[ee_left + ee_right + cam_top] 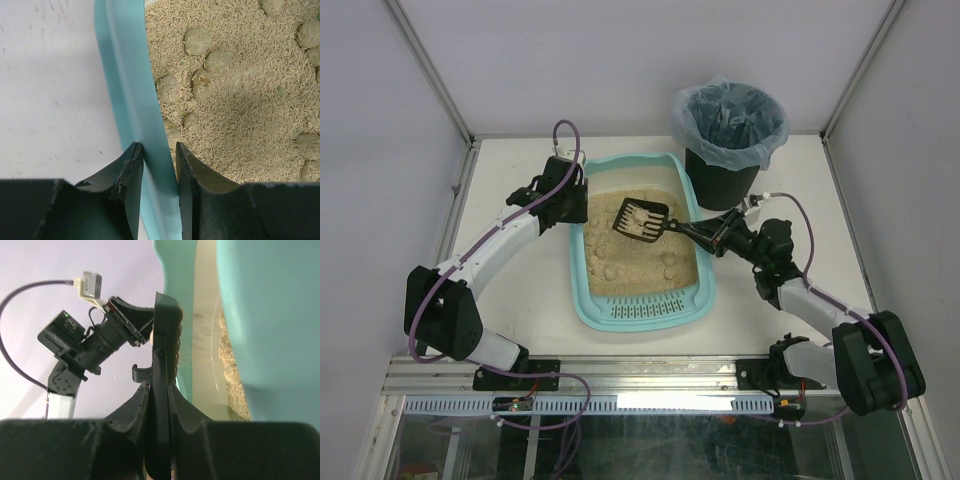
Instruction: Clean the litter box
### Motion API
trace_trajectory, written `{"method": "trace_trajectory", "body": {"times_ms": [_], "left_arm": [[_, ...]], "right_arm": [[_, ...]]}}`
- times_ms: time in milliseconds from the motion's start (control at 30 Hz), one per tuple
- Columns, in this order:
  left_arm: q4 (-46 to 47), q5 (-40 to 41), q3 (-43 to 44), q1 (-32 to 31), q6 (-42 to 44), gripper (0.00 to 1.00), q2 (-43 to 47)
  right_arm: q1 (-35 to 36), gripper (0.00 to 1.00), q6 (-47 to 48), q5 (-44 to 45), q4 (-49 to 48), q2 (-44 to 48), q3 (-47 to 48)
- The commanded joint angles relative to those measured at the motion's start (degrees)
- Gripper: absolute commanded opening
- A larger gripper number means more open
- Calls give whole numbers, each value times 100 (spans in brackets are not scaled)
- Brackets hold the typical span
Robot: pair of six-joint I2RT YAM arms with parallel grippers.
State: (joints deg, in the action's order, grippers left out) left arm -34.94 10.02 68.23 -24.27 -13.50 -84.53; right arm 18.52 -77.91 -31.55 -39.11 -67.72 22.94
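On the white table [510, 165], teal litter box [645, 312] holds beige, clumpy litter [630, 265].

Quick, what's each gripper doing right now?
Left gripper: closed on the litter box rim.
Right gripper: closed on the scoop handle.

litter box [645, 312]: there was one.
slotted scoop [642, 222]: there was one.
black bin [720, 180]: there was one.
robot arms [490, 245]: there were two.
litter clumps [197, 41]: at least eight showed; the full count was unclear.
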Motion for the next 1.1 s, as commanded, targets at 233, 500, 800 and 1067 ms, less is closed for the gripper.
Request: {"method": "trace_trajectory", "body": {"times_ms": [233,500,800,1067], "left_arm": [[215,-182,43,72,154,12,-207],[214,-152,44,69,162,13,-193],[216,-184,78,72,146,13,-227],[216,-172,64,72,153,14,-239]], "right_arm": [[-441,0,-530,111,-560,293,-276],[-250,0,-165,-142,-286,279,103],[-315,0,382,-665,446,474,476],[-606,0,-91,-618,-80,514,76]]}}
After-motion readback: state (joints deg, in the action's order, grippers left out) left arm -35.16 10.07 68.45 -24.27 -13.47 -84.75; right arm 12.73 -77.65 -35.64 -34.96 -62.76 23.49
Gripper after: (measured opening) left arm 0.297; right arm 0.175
